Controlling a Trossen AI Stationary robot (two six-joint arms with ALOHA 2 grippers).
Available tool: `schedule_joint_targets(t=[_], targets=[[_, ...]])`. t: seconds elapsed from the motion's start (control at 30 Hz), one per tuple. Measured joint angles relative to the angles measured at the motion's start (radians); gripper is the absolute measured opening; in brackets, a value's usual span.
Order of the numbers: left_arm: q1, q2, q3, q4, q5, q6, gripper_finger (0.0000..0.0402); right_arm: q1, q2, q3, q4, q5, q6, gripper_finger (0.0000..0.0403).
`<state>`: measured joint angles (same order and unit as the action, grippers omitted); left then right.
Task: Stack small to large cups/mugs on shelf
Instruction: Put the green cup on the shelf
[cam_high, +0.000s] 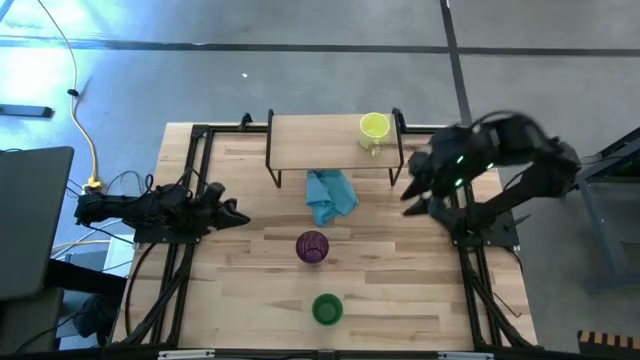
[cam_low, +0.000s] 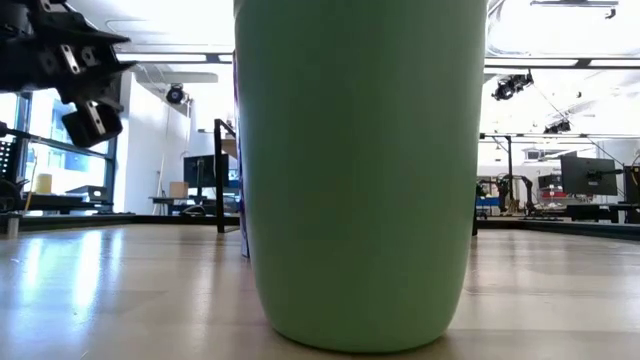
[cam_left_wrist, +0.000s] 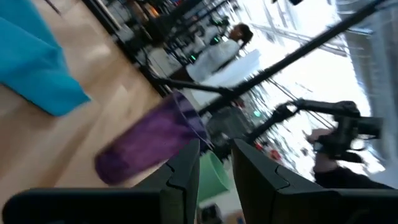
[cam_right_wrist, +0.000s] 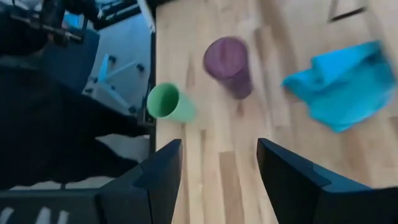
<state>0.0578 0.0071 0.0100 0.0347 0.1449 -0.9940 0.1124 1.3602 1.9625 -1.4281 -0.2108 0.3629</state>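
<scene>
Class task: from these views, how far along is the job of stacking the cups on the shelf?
Done: the yellow-green mug stands on the shelf. In hand: nothing; the open right gripper is beside the shelf and the left gripper at the table's left. Left: the purple tumbler and green cup on the table.

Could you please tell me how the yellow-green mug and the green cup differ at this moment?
The mug stands on the shelf, at its right end; the green cup stands on the table, near the front edge. The mug has a handle; the green cup shows none. The mug is a lighter yellow-green, the cup a deeper green. Both stand upright, mouths up, and neither pincer touches either.
</scene>
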Motion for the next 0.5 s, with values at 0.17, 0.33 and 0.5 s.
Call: schedule_joint_targets(t=[0.17,0.33,0.5], targets=[[0.000,0.000,0.000,0.020,0.125,-0.074,0.0083,0.105,-0.008,-0.220,0.189,0.001,0.064,0.0200],[-0.017,0.000,0.000,0.028,0.205,-0.149,0.0083,0.184,-0.008,-0.427,0.347,0.008,0.159,0.0200],[-0.108,0.000,0.000,0.028,0.205,-0.204,0.0083,0.250,-0.008,-0.608,0.482,0.051,0.269,0.0200]])
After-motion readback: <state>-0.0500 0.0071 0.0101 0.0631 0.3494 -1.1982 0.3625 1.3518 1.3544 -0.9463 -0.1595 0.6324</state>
